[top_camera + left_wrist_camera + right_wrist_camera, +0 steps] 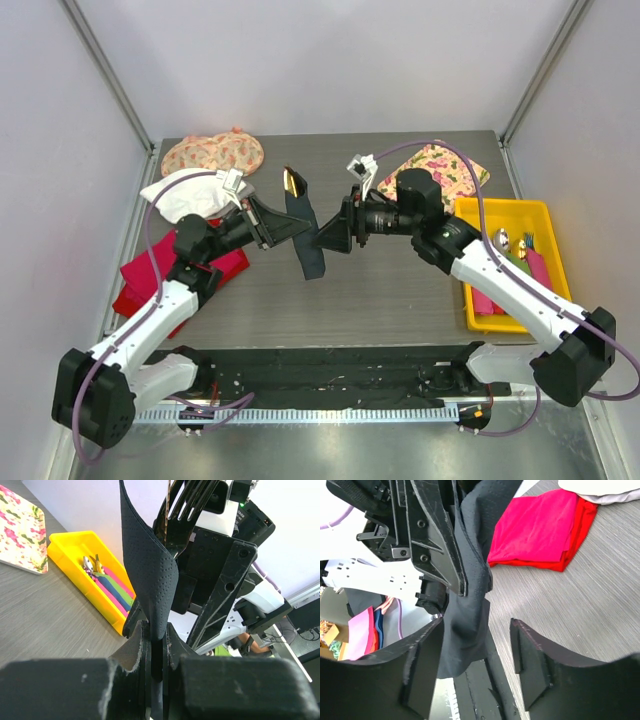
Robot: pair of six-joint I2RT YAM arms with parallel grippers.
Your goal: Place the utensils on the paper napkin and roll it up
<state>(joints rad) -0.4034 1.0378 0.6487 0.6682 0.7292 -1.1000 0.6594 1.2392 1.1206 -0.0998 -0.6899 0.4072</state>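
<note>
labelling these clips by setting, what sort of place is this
Probably a robot test cell in a lab: plain white panel walls enclose a grey wood-grain table, with a yellow plastic bin of cutlery at one side.

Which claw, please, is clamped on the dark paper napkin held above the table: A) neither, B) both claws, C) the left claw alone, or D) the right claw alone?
C: the left claw pinches the napkin between shut fingers, while the right claw stands open, with the napkin only hanging beside one finger.
</note>
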